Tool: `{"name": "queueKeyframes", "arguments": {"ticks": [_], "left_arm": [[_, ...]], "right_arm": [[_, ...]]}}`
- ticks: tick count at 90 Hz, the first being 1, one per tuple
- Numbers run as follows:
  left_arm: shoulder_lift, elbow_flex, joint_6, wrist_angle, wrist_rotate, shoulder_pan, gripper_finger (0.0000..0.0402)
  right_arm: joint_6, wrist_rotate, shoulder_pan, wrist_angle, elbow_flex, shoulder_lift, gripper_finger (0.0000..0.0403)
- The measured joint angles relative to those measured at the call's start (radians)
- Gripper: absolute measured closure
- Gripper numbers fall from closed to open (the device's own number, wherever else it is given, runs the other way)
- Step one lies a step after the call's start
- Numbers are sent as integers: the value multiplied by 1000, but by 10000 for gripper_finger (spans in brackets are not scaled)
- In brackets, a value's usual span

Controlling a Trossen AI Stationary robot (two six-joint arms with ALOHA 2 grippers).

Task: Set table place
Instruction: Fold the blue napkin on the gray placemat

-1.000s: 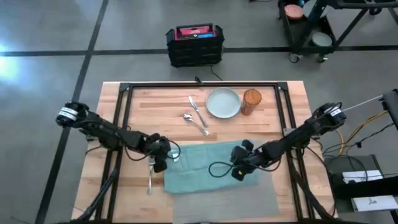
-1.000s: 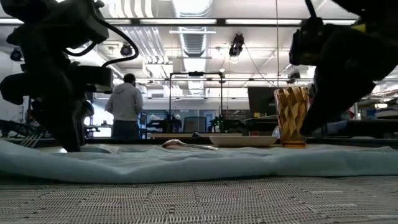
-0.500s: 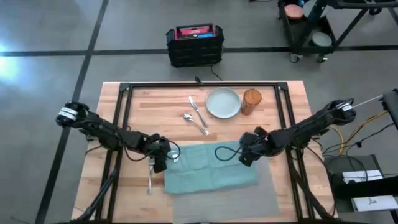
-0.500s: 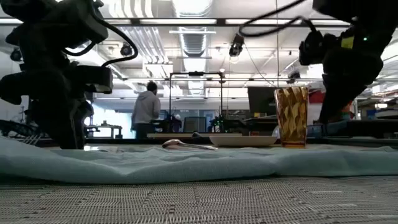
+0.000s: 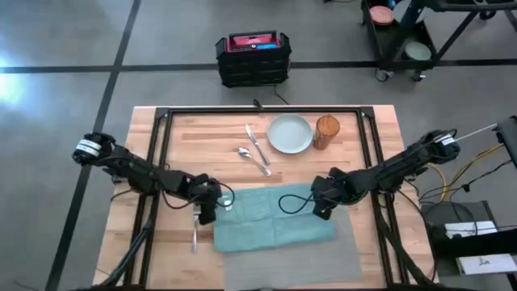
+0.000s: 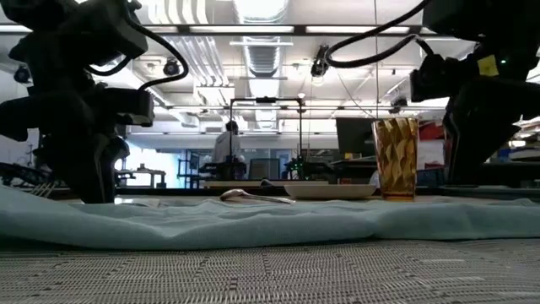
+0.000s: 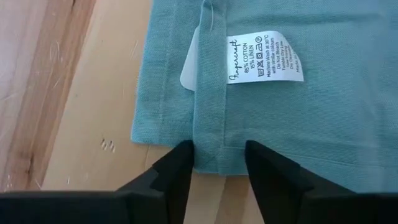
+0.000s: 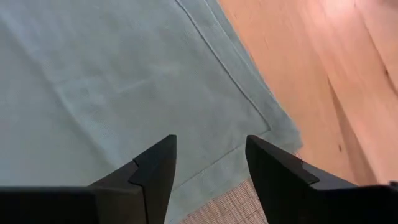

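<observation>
The napkin (image 5: 271, 214) is soft, light cloth, so it will likely sag and fold wherever it is not held; the hemmed corners look like the best places to grip, one per arm. It lies spread over the mat (image 5: 323, 257) at the near side of the table (image 5: 202, 137), covering most of the mat's far half. The left gripper (image 7: 217, 163) sits low at the napkin's left corner, its fingers parted a little and straddling the hem just below the care label (image 7: 264, 57), seemingly pinching or about to pinch it. The right gripper (image 8: 208, 163) hangs over the napkin's right corner, fingers spread and holding nothing, the mat's weave showing beneath. Both arms reach inward from the table's sides, stretched low. Plate (image 5: 289, 133), glass (image 5: 326, 131), knife (image 5: 255, 144) and spoon (image 5: 252, 158) wait at the far side; the fork (image 5: 195, 233) lies left of the napkin.
</observation>
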Motion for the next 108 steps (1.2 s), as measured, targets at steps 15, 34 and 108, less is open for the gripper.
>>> {"name": "queueKeyframes", "arguments": {"ticks": [15,34,108], "left_arm": [[0,0,-7,0,1,0,283],[0,0,-8,2,1,0,286],[-10,0,1,1,3,0,191]], "right_arm": [[1,0,-3,0,0,-4,222],[1,0,-4,1,0,-4,222],[-22,-1,17,15,0,-5,222]]}}
